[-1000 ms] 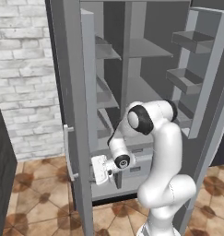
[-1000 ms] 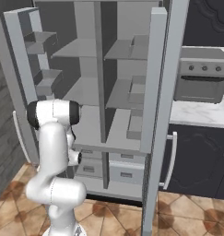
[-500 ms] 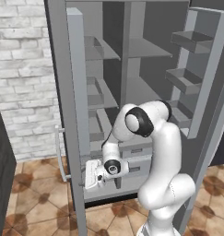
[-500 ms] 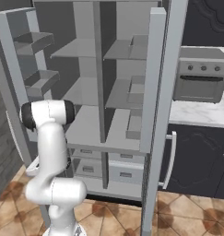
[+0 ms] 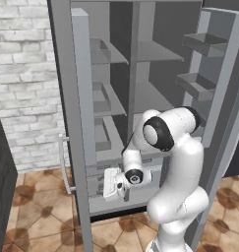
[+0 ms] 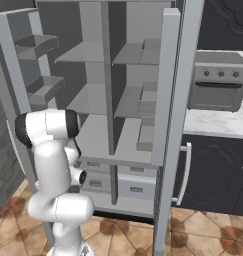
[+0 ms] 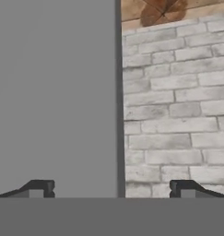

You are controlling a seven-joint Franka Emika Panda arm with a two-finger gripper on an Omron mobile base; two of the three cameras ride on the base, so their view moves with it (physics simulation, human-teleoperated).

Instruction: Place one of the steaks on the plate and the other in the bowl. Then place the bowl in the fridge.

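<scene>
The gripper has its 2 fingertips spread wide and holds nothing. The open left door of the fridge stands upright just ahead of them, its edge running between them, probably close. The shelves lie behind and beside the fingers; steaks and bowl cannot be placed.

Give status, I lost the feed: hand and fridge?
Hand open, empty, low beside left fridge door. Fridge open, shelves bare. Door edge before hand.
</scene>
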